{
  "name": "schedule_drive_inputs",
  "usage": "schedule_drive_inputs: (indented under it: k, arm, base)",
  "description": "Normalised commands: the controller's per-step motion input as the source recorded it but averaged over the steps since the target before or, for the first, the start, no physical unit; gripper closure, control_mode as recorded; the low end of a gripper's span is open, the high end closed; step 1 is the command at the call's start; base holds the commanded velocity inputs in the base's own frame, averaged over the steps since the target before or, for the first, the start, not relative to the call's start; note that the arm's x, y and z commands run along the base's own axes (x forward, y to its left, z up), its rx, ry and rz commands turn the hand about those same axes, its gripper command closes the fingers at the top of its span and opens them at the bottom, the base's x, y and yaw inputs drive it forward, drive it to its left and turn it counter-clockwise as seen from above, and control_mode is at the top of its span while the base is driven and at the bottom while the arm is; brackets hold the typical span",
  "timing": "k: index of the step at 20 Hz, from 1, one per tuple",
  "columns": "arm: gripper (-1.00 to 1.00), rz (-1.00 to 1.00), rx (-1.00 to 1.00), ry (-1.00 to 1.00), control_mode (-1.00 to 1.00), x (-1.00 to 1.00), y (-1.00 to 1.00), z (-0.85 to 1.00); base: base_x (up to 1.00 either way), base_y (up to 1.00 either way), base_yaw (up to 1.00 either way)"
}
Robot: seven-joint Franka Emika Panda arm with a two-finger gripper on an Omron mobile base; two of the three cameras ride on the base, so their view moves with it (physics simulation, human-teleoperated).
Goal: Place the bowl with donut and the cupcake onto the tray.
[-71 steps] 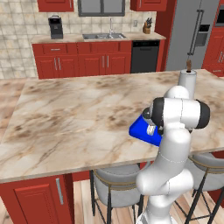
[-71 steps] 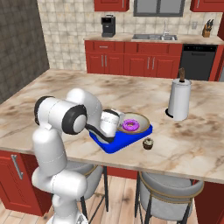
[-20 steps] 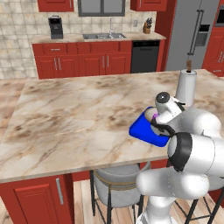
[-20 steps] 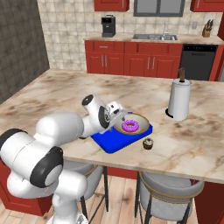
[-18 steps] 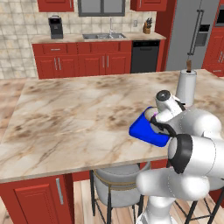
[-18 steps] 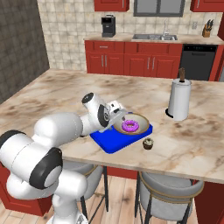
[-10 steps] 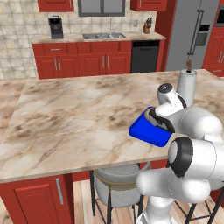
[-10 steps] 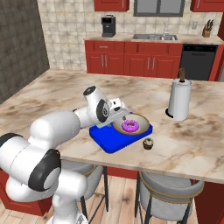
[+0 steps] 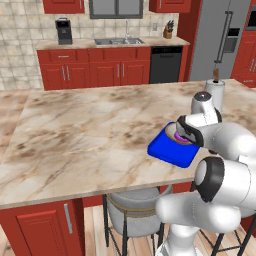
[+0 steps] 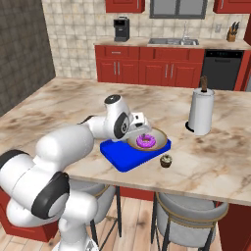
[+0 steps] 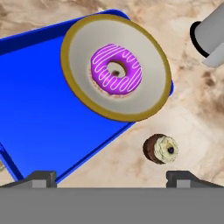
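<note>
The arm folds low over the marble island, its gripper hanging above the tray – fingers spread wide, holding nothing. The bowl with the donut sits at the tray's far right corner. The cupcake stands upright just right of the tray, on the counter – red cabinets behind.

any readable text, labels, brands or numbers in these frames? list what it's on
None can be read.
The tray, bowl, donut and cupcake carry no print.
The paper towel roll is plain white.
The coffee machine and fridge are too small to show any marking.
</note>
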Motion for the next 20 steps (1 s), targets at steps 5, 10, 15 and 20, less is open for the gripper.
schedule_drive_inputs:
  k: [5,10,15,20]
  arm:
    - [-1.0,-0.01,0.11,0.0,-1.0,-0.01,-0.1,0.0]
    - [-1.0,-0.01,0.1,0.0,-1.0,0.0,-0.01,0.0]
    - [-1.0,-0.01,0.1,0.0,-1.0,0.0,0.0,0.0]
    - [-1.0,0.0,0.05,0.0,-1.0,0.0,-0.02,0.0]
  base:
    - [0.0,0.0,0.0]
    - [0.0,0.0,0.0]
    - [0.0,0.0,0.0]
    - [0.0,0.0,0.0]
